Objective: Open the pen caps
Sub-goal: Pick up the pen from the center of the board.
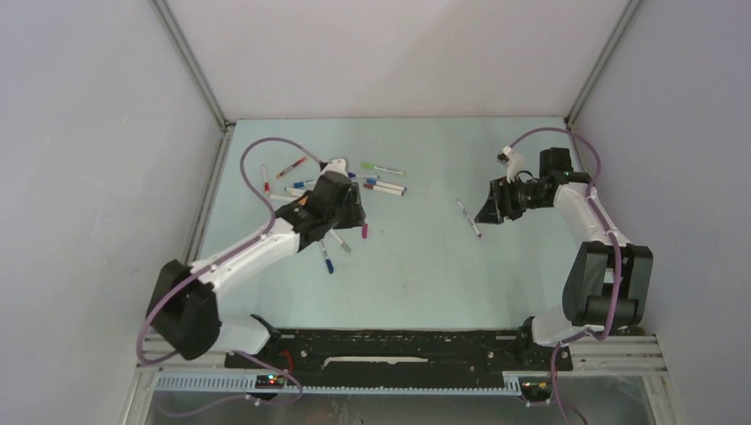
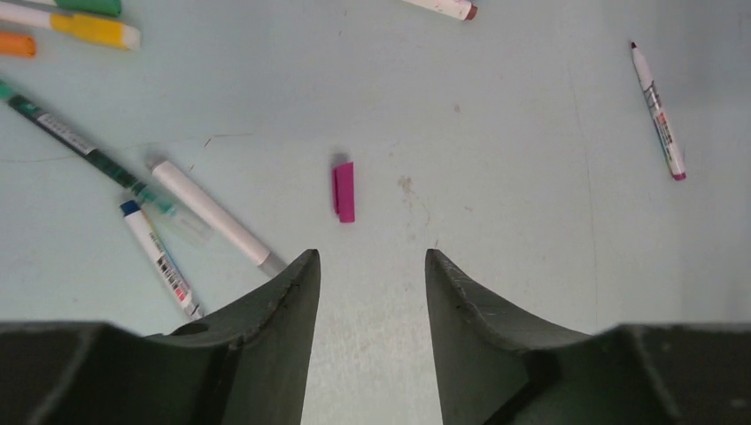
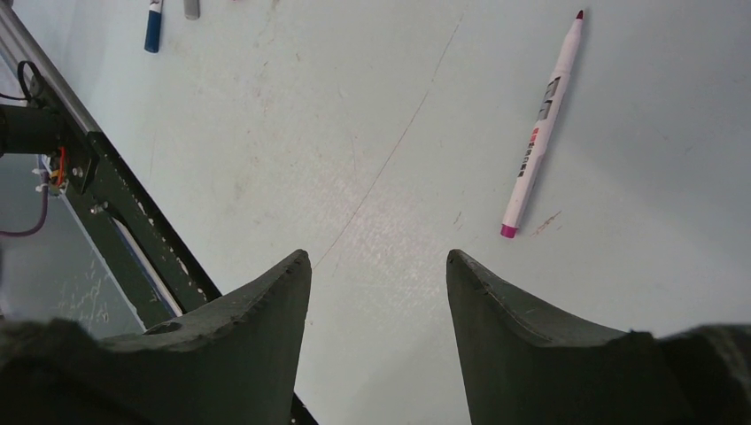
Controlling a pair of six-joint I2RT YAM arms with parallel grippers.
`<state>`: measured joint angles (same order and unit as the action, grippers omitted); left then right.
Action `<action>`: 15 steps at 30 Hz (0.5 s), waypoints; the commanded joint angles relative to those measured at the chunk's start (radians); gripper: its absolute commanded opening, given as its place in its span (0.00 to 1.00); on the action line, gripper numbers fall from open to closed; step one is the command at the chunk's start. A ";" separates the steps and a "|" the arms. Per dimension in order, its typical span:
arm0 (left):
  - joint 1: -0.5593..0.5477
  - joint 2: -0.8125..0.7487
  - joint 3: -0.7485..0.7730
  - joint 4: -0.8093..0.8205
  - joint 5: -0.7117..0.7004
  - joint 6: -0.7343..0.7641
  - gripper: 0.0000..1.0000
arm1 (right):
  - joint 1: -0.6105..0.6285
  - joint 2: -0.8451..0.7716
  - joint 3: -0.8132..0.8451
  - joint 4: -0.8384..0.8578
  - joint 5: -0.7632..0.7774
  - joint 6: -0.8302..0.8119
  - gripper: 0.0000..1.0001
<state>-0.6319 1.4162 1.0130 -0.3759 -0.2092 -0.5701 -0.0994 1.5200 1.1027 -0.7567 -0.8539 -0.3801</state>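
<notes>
Two tools are hanging over the pale blue-green tabletop (image 1: 425, 274), and neither one is gripping anything. The left tool (image 2: 370, 257) is hovering low with its dark fingers parted, and only bare surface is showing in the gap. Just ahead of the fingertips and clear of them, a short magenta plastic pen cap (image 2: 344, 191) is lying flat on its own, off any barrel. To the cap's left in the wrist view, a white pen with a grey end (image 2: 212, 212), a blue-tipped white pen (image 2: 159, 258) and a long green-banded pen (image 2: 84, 146) are lying close together at angles. The green one is looking a little blurred. From above, the left arm is reaching into a scatter of slim white-barrelled marker pens (image 1: 383, 187) at the far left of the tabletop, some of them partly hidden under it. Over on the other side, the right tool (image 3: 377, 257) is sitting with its jaws wide and empty. Near it, not touching, a white marker pen with a bare red tip and a magenta end (image 3: 542, 128) is lying alone, well apart from the main scatter.
</notes>
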 commanded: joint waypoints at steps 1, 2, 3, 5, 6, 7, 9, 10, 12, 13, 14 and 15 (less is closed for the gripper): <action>0.006 -0.190 -0.178 0.116 -0.022 0.005 0.55 | -0.009 -0.047 0.035 -0.023 -0.048 -0.033 0.61; 0.006 -0.236 -0.213 0.134 -0.040 0.001 0.58 | -0.011 -0.051 0.034 -0.026 -0.052 -0.036 0.61; 0.007 -0.280 -0.249 0.147 -0.053 -0.005 0.61 | -0.013 -0.054 0.034 -0.028 -0.055 -0.038 0.61; 0.009 -0.358 -0.313 0.177 -0.073 -0.016 0.65 | -0.016 -0.058 0.034 -0.030 -0.060 -0.041 0.61; 0.012 -0.390 -0.341 0.188 -0.080 -0.025 0.67 | -0.017 -0.059 0.033 -0.032 -0.061 -0.043 0.61; 0.017 -0.417 -0.366 0.197 -0.087 -0.037 0.68 | -0.018 -0.060 0.033 -0.031 -0.062 -0.042 0.61; 0.025 -0.455 -0.405 0.206 -0.097 -0.057 0.70 | -0.019 -0.061 0.030 -0.029 -0.062 -0.043 0.61; 0.029 -0.469 -0.421 0.207 -0.099 -0.066 0.70 | -0.019 -0.062 0.028 -0.029 -0.063 -0.043 0.61; 0.039 -0.483 -0.448 0.208 -0.108 -0.086 0.71 | -0.020 -0.063 0.028 -0.029 -0.063 -0.043 0.61; 0.042 -0.486 -0.461 0.211 -0.108 -0.097 0.72 | -0.020 -0.062 0.028 -0.030 -0.065 -0.043 0.61; 0.047 -0.488 -0.472 0.215 -0.108 -0.107 0.72 | -0.020 -0.062 0.029 -0.031 -0.065 -0.043 0.61; 0.051 -0.487 -0.481 0.218 -0.105 -0.116 0.73 | -0.020 -0.062 0.028 -0.030 -0.065 -0.044 0.61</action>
<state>-0.6006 0.9455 0.5774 -0.2096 -0.2844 -0.6296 -0.1146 1.4864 1.1027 -0.7841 -0.8948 -0.4049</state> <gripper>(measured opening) 0.718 0.608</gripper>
